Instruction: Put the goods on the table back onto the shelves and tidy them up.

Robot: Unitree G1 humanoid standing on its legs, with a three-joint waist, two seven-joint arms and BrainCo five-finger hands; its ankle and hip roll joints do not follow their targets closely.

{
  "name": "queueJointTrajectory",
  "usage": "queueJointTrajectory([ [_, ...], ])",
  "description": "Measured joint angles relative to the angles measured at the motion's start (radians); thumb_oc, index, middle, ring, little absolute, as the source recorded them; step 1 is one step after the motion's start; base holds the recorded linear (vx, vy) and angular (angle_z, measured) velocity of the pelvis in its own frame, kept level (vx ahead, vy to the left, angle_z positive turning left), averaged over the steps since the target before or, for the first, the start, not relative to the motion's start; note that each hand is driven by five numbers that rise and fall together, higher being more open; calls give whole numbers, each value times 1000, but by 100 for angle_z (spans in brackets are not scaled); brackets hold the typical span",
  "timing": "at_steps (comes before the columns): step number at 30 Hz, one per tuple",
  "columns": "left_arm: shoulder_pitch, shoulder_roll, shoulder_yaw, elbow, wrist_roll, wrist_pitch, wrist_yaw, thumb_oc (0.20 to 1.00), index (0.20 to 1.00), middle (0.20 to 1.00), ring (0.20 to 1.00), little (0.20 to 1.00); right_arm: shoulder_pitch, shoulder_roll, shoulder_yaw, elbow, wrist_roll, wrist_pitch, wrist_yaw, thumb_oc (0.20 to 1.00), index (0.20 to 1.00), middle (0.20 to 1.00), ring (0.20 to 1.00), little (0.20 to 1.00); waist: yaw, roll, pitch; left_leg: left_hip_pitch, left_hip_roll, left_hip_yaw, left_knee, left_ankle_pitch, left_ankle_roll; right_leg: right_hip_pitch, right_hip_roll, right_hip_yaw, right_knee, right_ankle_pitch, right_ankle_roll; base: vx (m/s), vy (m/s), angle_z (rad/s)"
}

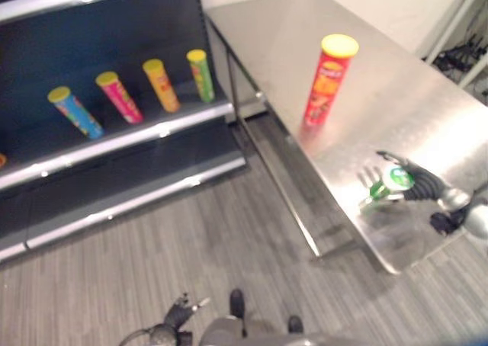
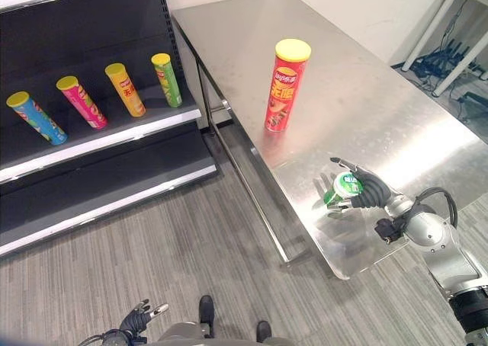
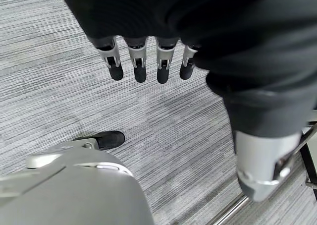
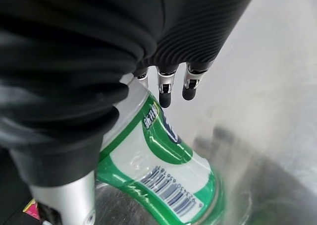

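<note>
The steel tabletop (image 2: 396, 110) fills the right and far side of your scene, running from the far wall toward you, with its near corner hanging over the grey striped floor (image 2: 175, 247). To the left stands the dark shelf unit (image 2: 91, 144), its tiers edged in silver rails. On the middle shelf you see four tall cans in a row, standing upright, from left to right: a blue can (image 2: 34, 118), a pink can (image 2: 81, 101), an orange can (image 2: 125, 89) and a green can (image 2: 166, 80), each with a yellow lid and each apart from its neighbours. On the tabletop, well away from the shelves, a red can (image 2: 285, 87) with a yellow lid stands upright near the left edge. Nearer to you, close to the tabletop's near corner, your right hand (image 2: 366, 190) has its fingers and thumb spread open around a green-and-white can (image 2: 340, 189), which is tilted with its white top turned toward the camera; in the right wrist view the can (image 4: 158, 170) lies slanted under the fingers (image 4: 166, 93), its lower end at the steel surface. Your left hand (image 2: 141, 318) hangs low at the near left over the floor, holding nothing, its fingers (image 3: 140, 69) loosely extended.
</note>
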Motion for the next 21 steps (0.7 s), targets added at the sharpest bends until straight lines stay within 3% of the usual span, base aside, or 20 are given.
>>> queueJointTrajectory([
  [10,0,0,0,-1,0,0,0,1000,1000,1000,1000,1000,0,-1,0,2,-50,-1,-19,1000,1000,1000,1000,1000,0,-2,1,1,0,-1,0,0,0,1,0,-1,0,0,0,0,0,0],
  [12,-1,0,0,-1,0,0,0,1000,1000,1000,1000,1000,0,-1,0,2,-60,-1,-22,790,790,790,790,790,0,-2,1,1,0,-1,0,0,0,1,0,-1,0,0,0,0,0,0],
  [13,-1,0,0,-2,0,0,1,1000,1000,1000,1000,1000,0,-1,0,5,-66,-1,-22,545,545,545,545,545,0,-3,1,1,0,-1,0,0,-1,2,0,-2,0,0,0,0,0,0],
  [14,-2,0,0,-2,0,0,1,1000,1000,1000,1000,1000,0,-1,-1,9,-71,-2,-23,357,357,357,357,357,0,-3,2,2,0,-1,0,1,-1,2,0,-2,0,0,0,0,0,0],
  [15,-2,0,0,-2,0,0,1,1000,1000,1000,1000,1000,-1,-1,-1,10,-75,-3,-24,272,272,272,272,272,0,-4,2,2,0,-1,0,1,-1,3,0,-2,0,0,0,0,0,0],
  [16,-2,1,0,-2,0,0,1,1000,1000,1000,1000,1000,-3,-1,-2,11,-76,-6,-31,200,200,200,200,200,0,-5,2,4,0,-1,0,1,-1,4,0,-2,0,0,0,0,0,0],
  [21,-7,2,0,-2,0,0,1,1000,1000,1000,1000,1000,-9,-1,-5,19,-77,-4,-41,200,200,200,200,200,0,-12,6,9,0,-3,0,1,-1,5,0,-4,0,0,0,0,0,0],
])
